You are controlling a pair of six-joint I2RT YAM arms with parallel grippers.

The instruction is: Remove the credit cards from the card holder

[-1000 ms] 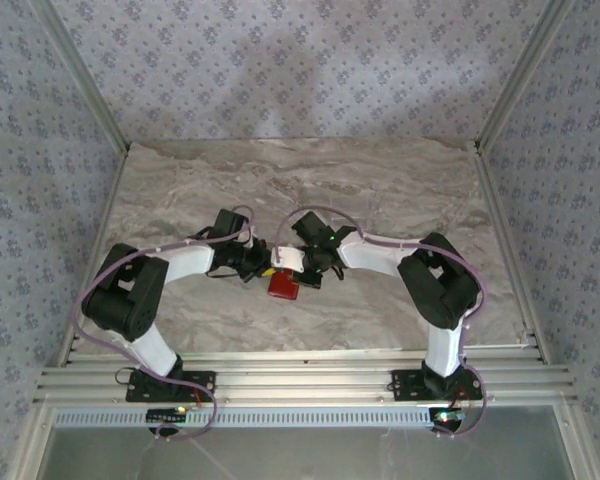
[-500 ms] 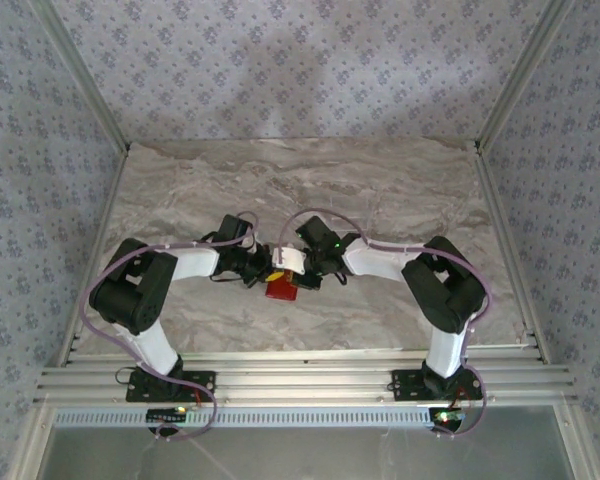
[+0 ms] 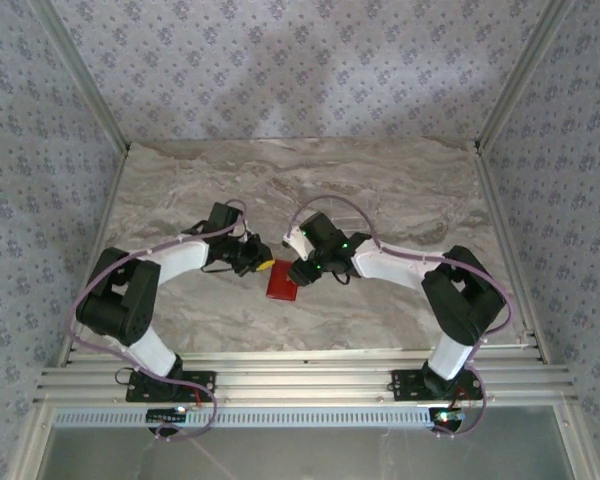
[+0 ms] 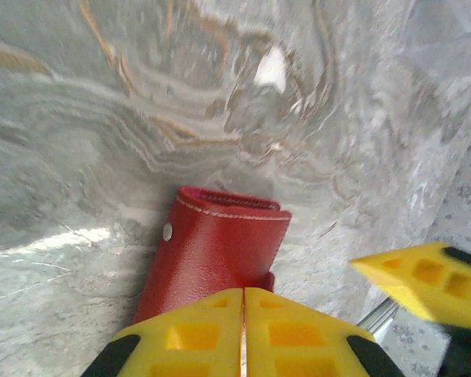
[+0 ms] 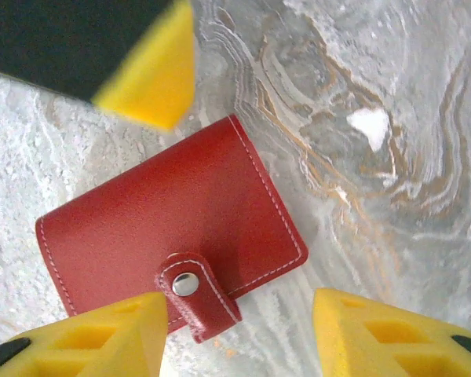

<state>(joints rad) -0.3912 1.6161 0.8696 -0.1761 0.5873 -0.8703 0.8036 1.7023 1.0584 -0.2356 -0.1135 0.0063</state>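
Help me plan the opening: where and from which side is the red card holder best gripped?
Probably the snap tab, whose tip overhangs the card holder's edge. Come from that edge, where the right gripper stands open. The holder lies closed and flat on the table, so its broad faces offer little to pinch.

Top external: looks steeply down from above and behind the arm bases, far enough off to take in the whole marble table [image 3: 400,190]; left wrist: peers over the left gripper [image 4: 243,294], very close, slanting down at the tabletop; right wrist: equally close, faces almost straight down past the right gripper [image 5: 239,306]; share, all three, the red card holder [image 3: 282,283] [image 4: 216,251] [image 5: 165,236] and the marble around it.
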